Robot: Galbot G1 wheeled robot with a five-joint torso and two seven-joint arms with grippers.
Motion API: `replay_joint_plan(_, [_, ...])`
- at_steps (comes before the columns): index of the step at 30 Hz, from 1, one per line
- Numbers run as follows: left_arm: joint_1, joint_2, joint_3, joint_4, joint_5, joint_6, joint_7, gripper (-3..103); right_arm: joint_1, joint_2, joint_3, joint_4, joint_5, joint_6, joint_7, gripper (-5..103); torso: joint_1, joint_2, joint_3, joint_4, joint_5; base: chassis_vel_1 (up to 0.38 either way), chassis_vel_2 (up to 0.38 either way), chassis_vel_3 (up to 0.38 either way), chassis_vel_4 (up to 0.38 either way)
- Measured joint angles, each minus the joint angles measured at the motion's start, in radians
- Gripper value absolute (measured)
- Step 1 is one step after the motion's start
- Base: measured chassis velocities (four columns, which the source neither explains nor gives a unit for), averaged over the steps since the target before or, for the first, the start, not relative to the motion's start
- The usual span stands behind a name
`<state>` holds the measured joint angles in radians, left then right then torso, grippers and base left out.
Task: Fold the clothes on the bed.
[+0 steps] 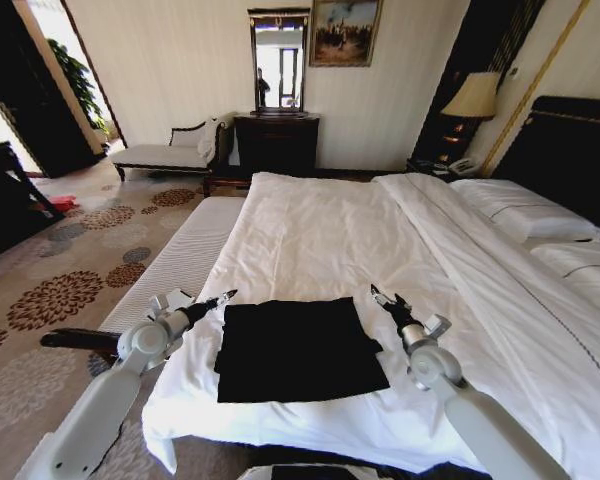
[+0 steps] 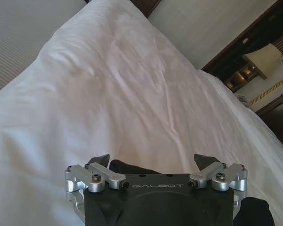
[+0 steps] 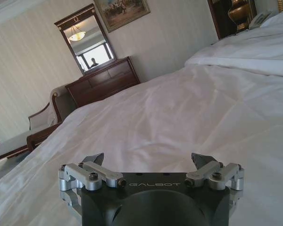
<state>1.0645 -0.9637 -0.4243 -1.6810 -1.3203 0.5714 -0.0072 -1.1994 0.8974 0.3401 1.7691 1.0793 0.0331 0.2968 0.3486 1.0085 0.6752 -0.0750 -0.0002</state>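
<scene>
Left hand [image 1: 223, 297] and right hand [image 1: 377, 294] hover with fingers apart at the upper corners of the black T-shirt [image 1: 298, 348], which lies as a folded rectangle low in the frame on the bed [image 1: 320, 230]. Folding looks nearly finished; any further fold needs an edge gripped first.

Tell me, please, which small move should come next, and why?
Probably lower both grippers onto the far corners of the T-shirt. It lies as a flat, roughly square shape on the bed; the left gripper and right gripper hang open at those corners, holding nothing.
</scene>
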Motion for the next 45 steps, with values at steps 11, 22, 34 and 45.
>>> replay_joint_plan(11, [0.028, -0.021, -0.022, 0.031, 0.008, -0.006, 0.026, 100, 0.006, 0.012, -0.013, -0.035, -0.013, -0.006, 0.011, 100, 0.000, 0.000, 0.000, 0.0000, 0.0001, 0.000, 0.000, 0.000, 0.000])
replay_joint_plan(22, [0.027, -0.083, -0.009, 0.073, 0.081, -0.046, 0.026, 100, -0.016, 0.013, -0.006, -0.022, -0.024, -0.012, 0.029, 100, 0.000, 0.000, 0.000, -0.0003, 0.0001, 0.000, 0.000, 0.000, 0.000])
replay_joint_plan(34, [0.023, -0.107, -0.011, 0.084, 0.084, -0.055, 0.031, 62, -0.022, 0.010, 0.000, -0.009, -0.027, -0.024, 0.052, 100, 0.000, 0.000, 0.000, -0.0003, 0.0002, 0.000, 0.000, 0.000, 0.000])
replay_joint_plan(45, [0.021, -0.108, -0.014, 0.095, 0.091, -0.078, 0.031, 24, -0.015, 0.014, -0.011, -0.009, -0.035, -0.031, 0.071, 100, 0.000, 0.000, 0.000, -0.0003, 0.0002, 0.000, 0.000, 0.000, 0.000])
